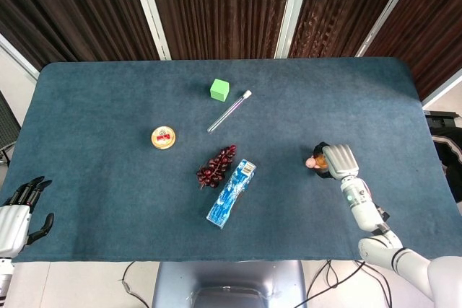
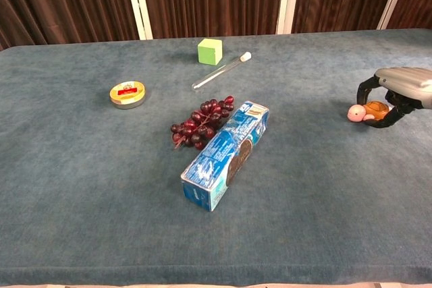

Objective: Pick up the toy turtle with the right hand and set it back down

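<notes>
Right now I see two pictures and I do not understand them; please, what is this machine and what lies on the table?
It is a robot with two arms ending in mechanical hands. One picture looks down from its head, the other forward from its chest. The right hand has its fingers curled around a toy turtle resting on the blue table. The left hand waits at the table edge, holding nothing. Also there: a green cube, a tube, a round tin, grapes and a blue box.
</notes>
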Robot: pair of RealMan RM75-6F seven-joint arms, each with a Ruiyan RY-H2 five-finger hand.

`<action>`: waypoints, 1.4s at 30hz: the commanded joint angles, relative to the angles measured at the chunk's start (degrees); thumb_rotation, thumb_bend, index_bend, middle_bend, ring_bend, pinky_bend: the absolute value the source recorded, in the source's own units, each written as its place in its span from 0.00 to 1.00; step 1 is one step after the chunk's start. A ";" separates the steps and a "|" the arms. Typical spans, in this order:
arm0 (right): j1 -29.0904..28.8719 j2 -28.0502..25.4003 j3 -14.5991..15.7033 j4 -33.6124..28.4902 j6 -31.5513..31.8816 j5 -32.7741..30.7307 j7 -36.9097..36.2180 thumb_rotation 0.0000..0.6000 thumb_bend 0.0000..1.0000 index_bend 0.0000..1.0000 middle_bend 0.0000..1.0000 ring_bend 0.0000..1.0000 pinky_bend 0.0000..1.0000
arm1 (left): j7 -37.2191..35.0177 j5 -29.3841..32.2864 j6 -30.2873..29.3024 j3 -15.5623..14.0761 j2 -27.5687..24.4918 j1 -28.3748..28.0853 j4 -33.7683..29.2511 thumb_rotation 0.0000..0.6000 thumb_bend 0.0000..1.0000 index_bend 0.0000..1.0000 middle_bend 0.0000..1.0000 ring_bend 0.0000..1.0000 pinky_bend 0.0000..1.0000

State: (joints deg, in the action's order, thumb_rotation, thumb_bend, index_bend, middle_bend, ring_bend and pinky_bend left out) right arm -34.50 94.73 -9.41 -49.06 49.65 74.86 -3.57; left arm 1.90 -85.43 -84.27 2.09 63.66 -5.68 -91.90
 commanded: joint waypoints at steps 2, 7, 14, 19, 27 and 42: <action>0.16 0.29 0.16 0.52 0.57 0.05 0.27 1.00 0.94 0.78 0.58 1.00 0.95 | -0.11 -0.17 0.01 -0.07 -0.03 -0.01 0.08 1.00 0.41 0.17 0.10 0.15 0.39; 0.62 0.76 0.39 1.27 2.46 0.59 0.64 1.00 1.00 0.85 0.67 1.00 0.95 | -0.01 -0.20 0.07 -0.07 0.03 -0.06 0.08 1.00 0.41 0.17 0.10 0.15 0.39; 1.25 2.33 0.71 3.77 7.23 2.76 -1.10 1.00 1.00 0.87 0.71 1.00 0.95 | 0.17 -0.12 0.27 -0.06 0.09 -0.14 0.06 1.00 0.41 0.17 0.10 0.15 0.39; 1.26 2.85 0.98 5.34 7.92 3.48 -2.41 1.00 1.00 0.87 0.71 1.00 0.95 | -0.02 -0.28 0.27 -0.16 0.02 -0.12 0.12 1.00 0.41 0.17 0.10 0.15 0.39; 1.57 1.00 1.81 4.26 7.36 4.74 -8.31 1.00 0.76 0.50 0.49 0.99 0.92 | -0.30 -0.32 0.27 -0.21 -0.09 -0.09 0.12 1.00 0.41 0.17 0.10 0.15 0.39; 3.23 -6.35 1.07 -6.98 7.21 2.30 -3.47 1.00 0.06 0.00 0.14 0.91 0.87 | -0.55 0.01 0.47 -0.18 -0.33 -0.05 -0.08 1.00 0.41 0.17 0.10 0.15 0.39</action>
State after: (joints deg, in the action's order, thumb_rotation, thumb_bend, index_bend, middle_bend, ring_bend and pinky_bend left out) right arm -31.54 89.11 -7.82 -55.00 56.97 78.01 -7.89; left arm 1.35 -85.42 -83.79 1.90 63.34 -5.74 -91.98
